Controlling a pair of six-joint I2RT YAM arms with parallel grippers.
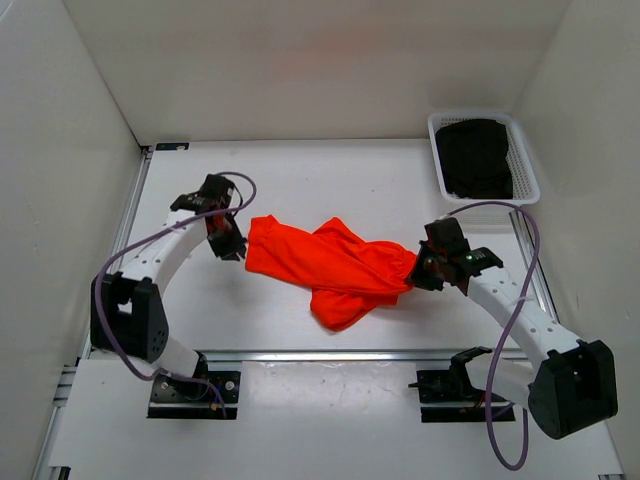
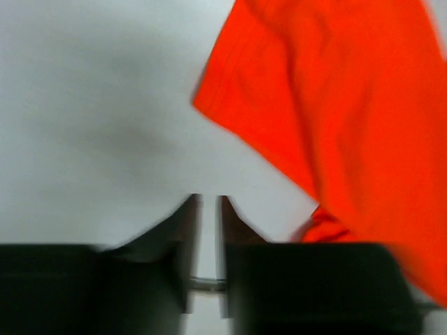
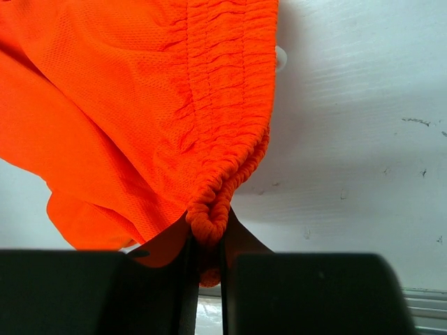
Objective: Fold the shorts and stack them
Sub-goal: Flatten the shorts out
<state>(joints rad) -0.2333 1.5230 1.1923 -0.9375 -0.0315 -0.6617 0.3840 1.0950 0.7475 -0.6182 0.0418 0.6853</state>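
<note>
The orange-red shorts (image 1: pixel 330 262) lie crumpled across the middle of the white table. My right gripper (image 1: pixel 415 270) is shut on the gathered waistband at the right end of the shorts; in the right wrist view the bunched elastic (image 3: pixel 209 209) is pinched between the fingers of that gripper (image 3: pixel 207 234). My left gripper (image 1: pixel 232 245) is just off the left edge of the shorts. In the left wrist view its jaws (image 2: pixel 208 204) stand nearly together with only bare table between them, and the shorts' hem (image 2: pixel 335 105) lies up and to the right, apart from them.
A white basket (image 1: pixel 527 160) with dark folded clothing (image 1: pixel 475 158) stands at the back right corner. White walls close in the table on the left, back and right. A metal rail (image 1: pixel 330 355) runs along the near edge.
</note>
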